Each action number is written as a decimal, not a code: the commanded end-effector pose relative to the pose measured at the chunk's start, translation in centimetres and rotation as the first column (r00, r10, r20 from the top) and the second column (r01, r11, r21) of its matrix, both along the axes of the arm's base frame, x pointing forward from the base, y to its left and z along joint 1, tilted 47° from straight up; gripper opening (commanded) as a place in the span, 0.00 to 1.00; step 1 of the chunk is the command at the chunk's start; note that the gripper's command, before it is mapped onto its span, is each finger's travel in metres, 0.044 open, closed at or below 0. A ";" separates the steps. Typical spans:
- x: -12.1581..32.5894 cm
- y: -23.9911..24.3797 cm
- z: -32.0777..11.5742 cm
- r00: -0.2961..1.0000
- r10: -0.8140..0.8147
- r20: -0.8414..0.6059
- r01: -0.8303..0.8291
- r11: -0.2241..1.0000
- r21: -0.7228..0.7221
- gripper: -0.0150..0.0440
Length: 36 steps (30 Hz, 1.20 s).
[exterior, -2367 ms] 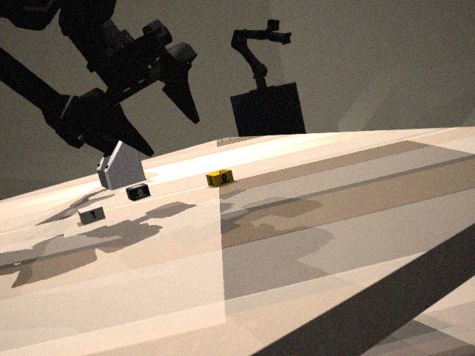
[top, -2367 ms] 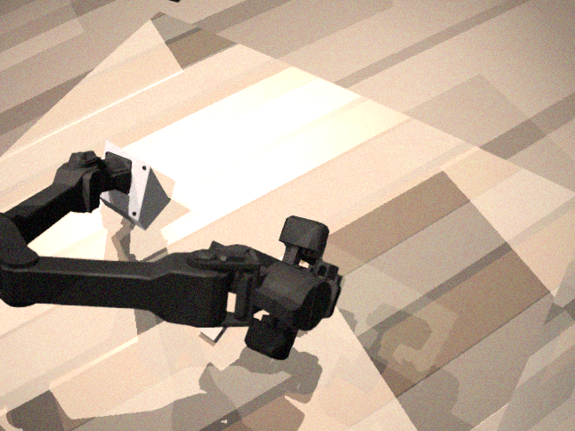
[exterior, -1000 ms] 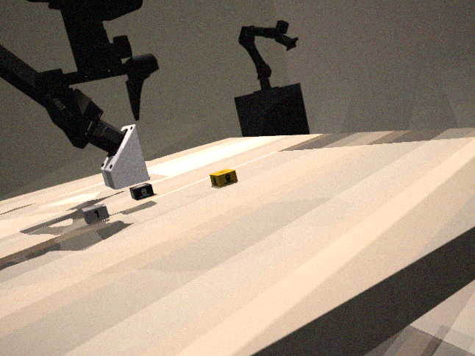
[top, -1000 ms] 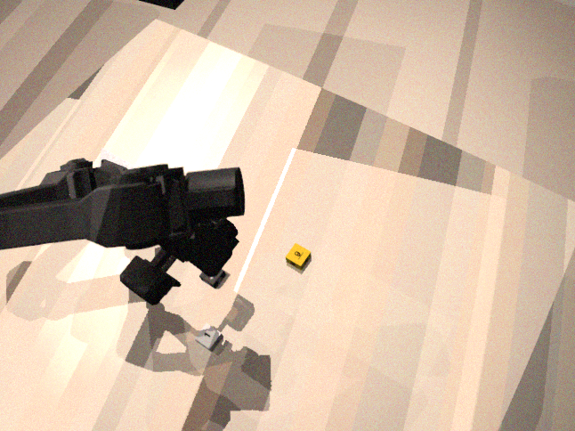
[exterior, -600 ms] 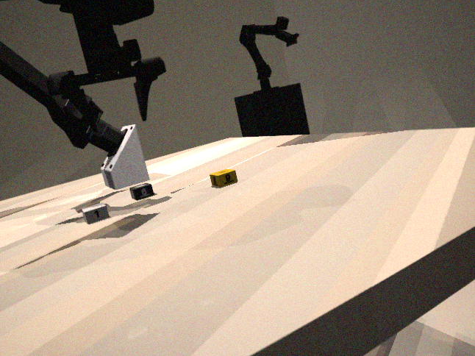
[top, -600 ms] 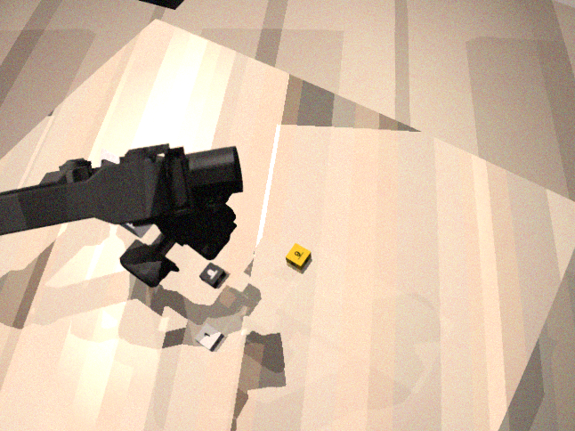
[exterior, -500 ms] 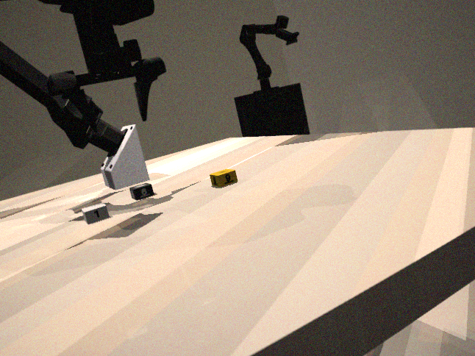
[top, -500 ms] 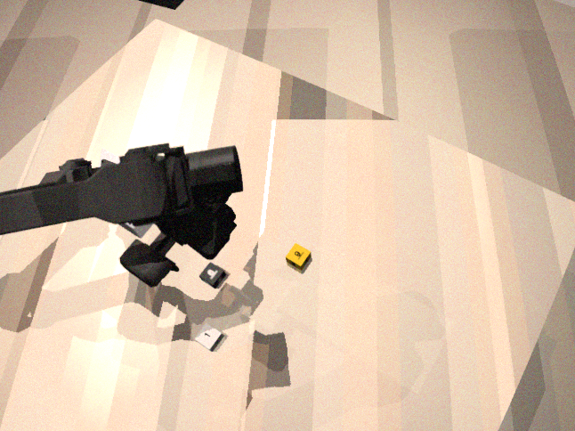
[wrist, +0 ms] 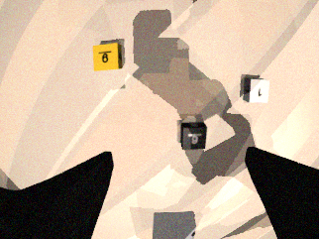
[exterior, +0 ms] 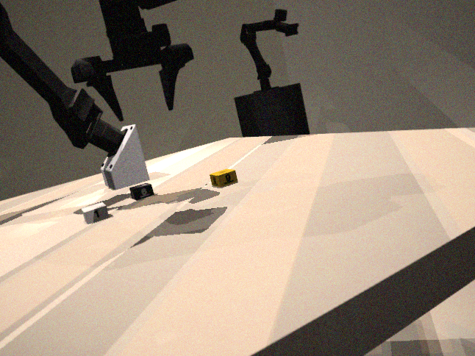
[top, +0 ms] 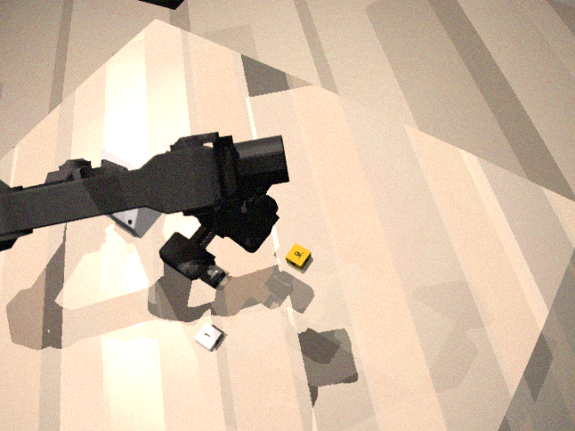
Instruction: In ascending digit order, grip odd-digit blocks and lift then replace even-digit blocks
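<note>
Exterior view, left to right: white block (top: 208, 337) (exterior: 95, 213) (wrist: 259, 91) showing 1, on table, near side. Pale wedge-shaped mount (top: 139, 223) (exterior: 131, 165) (wrist: 173, 224) farther back. Black block (exterior: 141, 191) (wrist: 193, 136) between white and yellow blocks, digit hard to read. Gripper (top: 237, 257) (exterior: 145, 114) (wrist: 182, 159) above table, fingers spread, grasping nothing. Yellow block (top: 297, 256) (exterior: 223, 178) (wrist: 106, 58) right, digit underlined. Second arm (exterior: 256, 56) far right.
</note>
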State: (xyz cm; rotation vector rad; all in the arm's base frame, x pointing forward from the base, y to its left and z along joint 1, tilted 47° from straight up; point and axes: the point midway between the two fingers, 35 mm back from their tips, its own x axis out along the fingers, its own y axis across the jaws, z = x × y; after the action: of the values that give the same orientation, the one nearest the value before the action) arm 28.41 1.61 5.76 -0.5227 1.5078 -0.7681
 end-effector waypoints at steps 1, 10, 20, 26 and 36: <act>3.5 1.9 -2.4 1.000 -0.003 0.003 0.003 1.000 0.005 0.93; 7.1 3.8 -6.1 1.000 -0.004 0.006 0.003 1.000 0.006 0.93; 7.1 3.8 -6.1 1.000 -0.004 0.006 0.003 1.000 0.006 0.93; 7.1 3.8 -6.1 1.000 -0.004 0.006 0.003 1.000 0.006 0.93; 5.0 -3.0 2.2 1.000 0.000 0.004 0.000 1.000 0.014 0.93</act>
State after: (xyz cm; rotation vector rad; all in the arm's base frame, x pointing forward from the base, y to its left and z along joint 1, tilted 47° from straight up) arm 34.49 1.43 4.24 -0.5203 1.5226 -0.7545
